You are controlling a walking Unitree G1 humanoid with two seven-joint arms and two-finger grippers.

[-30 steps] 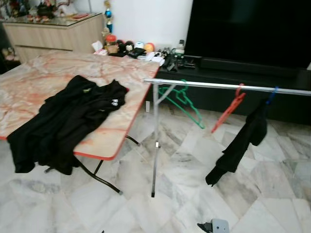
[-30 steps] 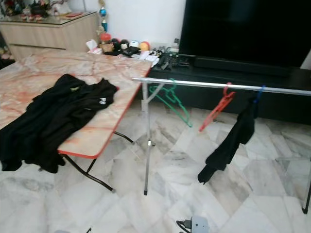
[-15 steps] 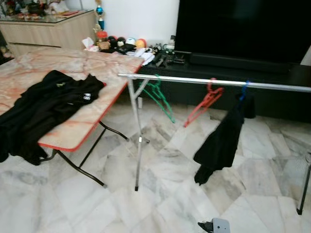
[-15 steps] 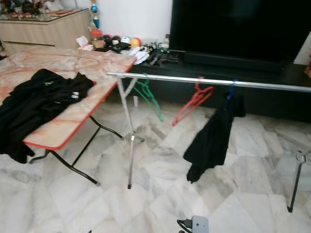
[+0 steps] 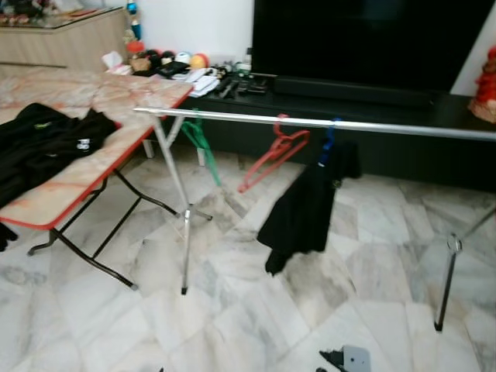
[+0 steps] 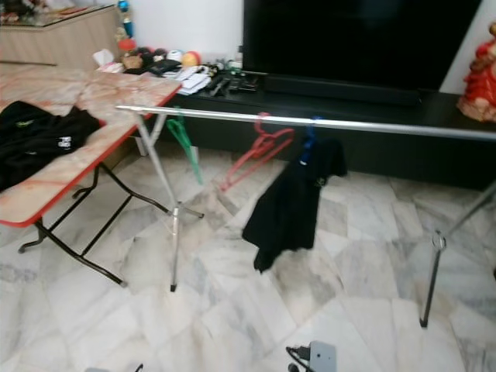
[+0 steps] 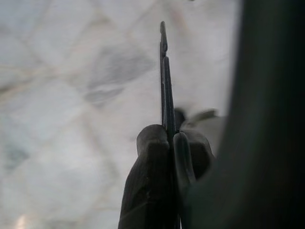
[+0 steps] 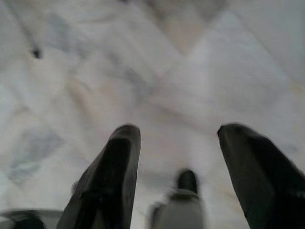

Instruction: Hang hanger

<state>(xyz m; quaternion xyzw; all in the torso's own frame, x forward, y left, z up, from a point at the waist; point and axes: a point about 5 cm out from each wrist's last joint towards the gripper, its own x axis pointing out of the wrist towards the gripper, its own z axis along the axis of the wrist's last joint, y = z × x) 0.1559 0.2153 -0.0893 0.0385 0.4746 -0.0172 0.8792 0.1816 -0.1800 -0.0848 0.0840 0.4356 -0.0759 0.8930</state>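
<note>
A silver clothes rail (image 5: 310,122) on thin legs stands across the room ahead of me. On it hang a green hanger (image 5: 200,138), a red hanger (image 5: 271,151) and a blue hanger (image 5: 329,141) carrying a black garment (image 5: 302,213). In the left wrist view my left gripper (image 7: 169,136) is shut on a thin dark hanger bar (image 7: 163,71) that sticks out past the fingertips, over the marble floor. A dark blurred mass covers one side of that view. My right gripper (image 8: 178,131) is open above the floor, with nothing between its fingers.
A folding table (image 5: 70,182) with a red edge stands to the left, with black clothes (image 5: 39,143) on it. Behind the rail are a low black console (image 5: 387,108) and a large dark TV (image 5: 364,39). A red figurine (image 5: 487,77) stands at the far right. A small white device (image 5: 353,359) low in the view is part of me.
The whole scene has slid left as the camera turned right. The rail is now nearer the middle and its right leg shows. The hangers on the rail have not moved.
</note>
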